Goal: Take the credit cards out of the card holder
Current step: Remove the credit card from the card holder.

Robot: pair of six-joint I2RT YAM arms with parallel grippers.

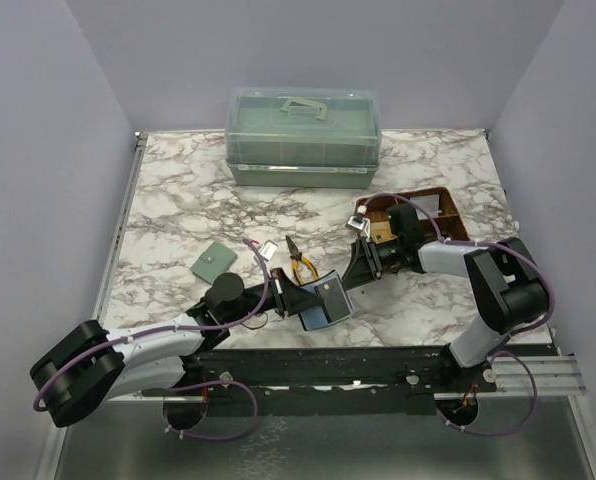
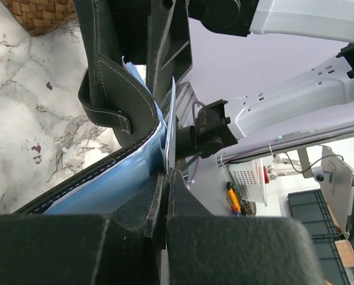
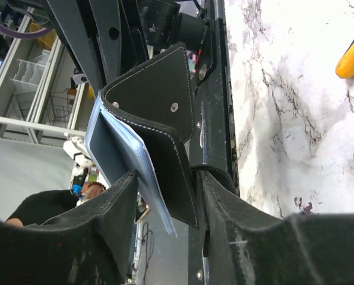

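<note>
The black card holder (image 1: pixel 326 308) hangs open in the air between my two grippers, its blue-grey lining showing. My left gripper (image 1: pixel 290 296) is shut on one black flap; in the left wrist view its jaws (image 2: pixel 167 178) pinch the flap's edge. A thin pale card (image 2: pixel 171 127) stands edge-on in the holder's fold. My right gripper (image 1: pixel 356 272) is open. In the right wrist view it (image 3: pixel 168 173) straddles the holder (image 3: pixel 159 101), with the blue-grey panel (image 3: pixel 120 160) against one finger and the black snap flap near the other.
A sage-green wallet (image 1: pixel 214 262) lies left of centre. Yellow-handled pliers (image 1: pixel 300 266) and a small grey flat piece (image 1: pixel 268 248) lie just behind the grippers. A green lidded box (image 1: pixel 303 135) stands at the back, and a brown tray (image 1: pixel 433 205) sits at the right.
</note>
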